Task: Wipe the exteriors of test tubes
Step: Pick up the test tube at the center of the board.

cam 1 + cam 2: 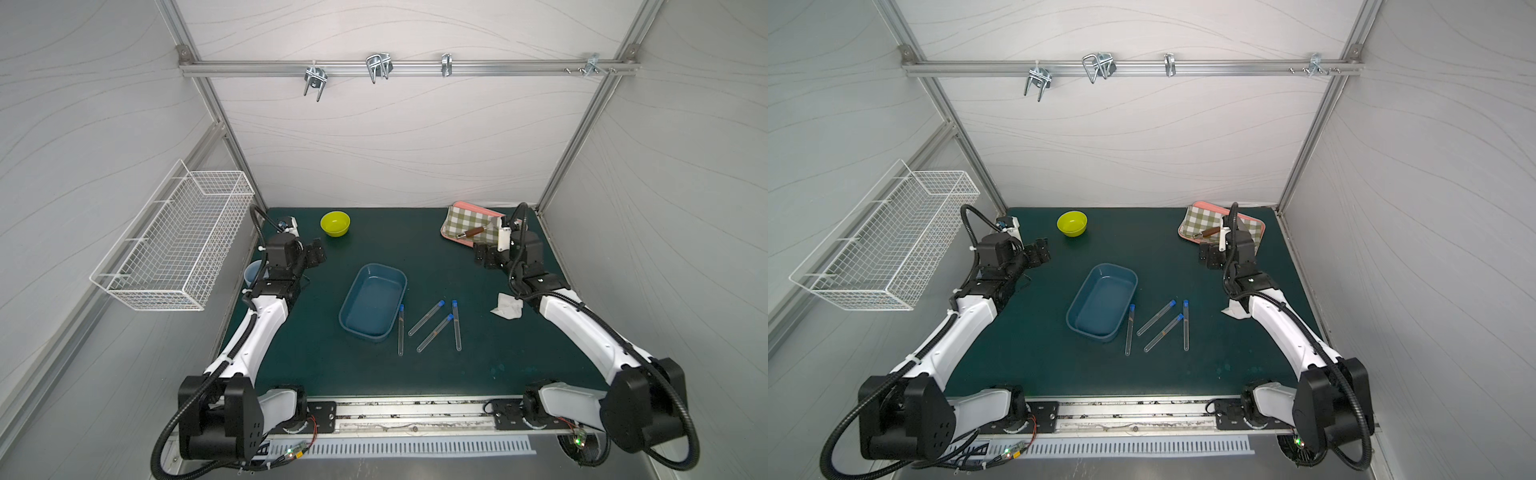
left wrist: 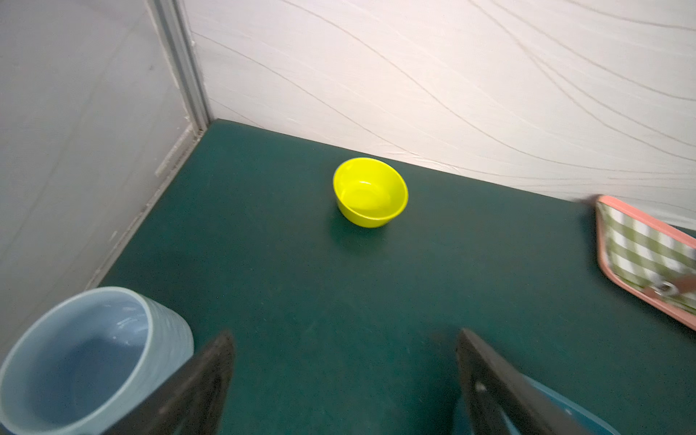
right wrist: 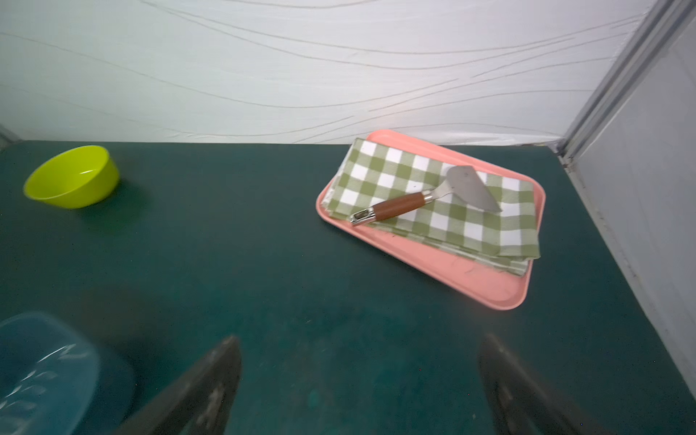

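The left claw (image 2: 344, 333) and right claw (image 3: 361, 338) are standing apart, empty; four test tubes (image 1: 426, 318) are lying beside the blue basin (image 1: 374, 299).

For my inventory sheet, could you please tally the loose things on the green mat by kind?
Test tubes: 4
Yellow bowl: 1
Blue tub: 1
Pale blue cup: 1
Pink tray: 1
Checked cloth: 1
Spatula: 1
Crumpled wipe: 1
Total: 11
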### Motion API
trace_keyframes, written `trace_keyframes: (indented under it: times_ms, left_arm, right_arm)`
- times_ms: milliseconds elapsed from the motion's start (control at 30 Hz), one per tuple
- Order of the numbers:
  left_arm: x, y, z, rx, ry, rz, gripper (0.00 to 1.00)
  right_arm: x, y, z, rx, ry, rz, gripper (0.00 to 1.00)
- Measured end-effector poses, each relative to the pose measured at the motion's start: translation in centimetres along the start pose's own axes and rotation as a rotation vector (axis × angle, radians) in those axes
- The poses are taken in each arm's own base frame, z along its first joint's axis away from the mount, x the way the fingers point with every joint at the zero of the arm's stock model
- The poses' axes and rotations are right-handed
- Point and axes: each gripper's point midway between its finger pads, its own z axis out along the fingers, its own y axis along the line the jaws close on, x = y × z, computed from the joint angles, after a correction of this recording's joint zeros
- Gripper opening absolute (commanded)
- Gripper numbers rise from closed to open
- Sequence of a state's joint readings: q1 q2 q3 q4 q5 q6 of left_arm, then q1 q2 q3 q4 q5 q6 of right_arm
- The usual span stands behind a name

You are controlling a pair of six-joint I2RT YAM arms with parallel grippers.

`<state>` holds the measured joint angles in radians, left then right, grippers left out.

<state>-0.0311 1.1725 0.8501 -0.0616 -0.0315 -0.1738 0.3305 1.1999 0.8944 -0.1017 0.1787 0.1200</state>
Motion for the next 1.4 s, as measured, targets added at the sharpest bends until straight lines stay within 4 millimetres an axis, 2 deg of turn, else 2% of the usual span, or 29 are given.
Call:
trace_keyframes:
  times_ms: [100,233,333,467,633,867,1033,1233,1400]
  left_arm:
    - [2.8,-2.4,-1.4,0.07,0.108,0.014,0.9]
    - [6.6,-4.7,-3.7,0.143,0.215,0.029,0.9]
    - [8.0,-5.4,-5.5,0.181,0.232,0.02,0.9]
    - [9.2,-6.1,-7.1,0.22,0.226,-0.003,0.9]
    - [11.0,-7.3,-8.0,0.272,0.257,-0.005,0.9]
    - [12.8,-8.9,-8.1,0.314,0.314,0.014,0.89]
    - [13.6,-10.3,-8.5,0.358,0.332,0.037,0.89]
    - [15.0,-10.9,-8.3,0.376,0.377,0.051,0.89]
    - [15.3,-11.7,-8.6,0.397,0.385,0.054,0.89]
  right_arm:
    - [3.3,1.7,-1.2,-0.06,0.14,0.016,0.92]
    - [8.7,2.4,-2.2,-0.091,0.348,0.066,0.87]
    - [12.1,2.6,-3.1,-0.094,0.466,0.093,0.84]
    - [14.7,2.7,-4.0,-0.089,0.56,0.13,0.8]
    - [15.5,2.9,-4.3,-0.084,0.605,0.164,0.7]
    - [16.7,3.4,-3.8,-0.089,0.672,0.203,0.58]
    - [16.1,4.0,-2.7,-0.093,0.691,0.217,0.53]
    - [15.1,4.5,-1.7,-0.097,0.689,0.214,0.48]
    - [15.8,5.4,-0.7,-0.101,0.728,0.19,0.44]
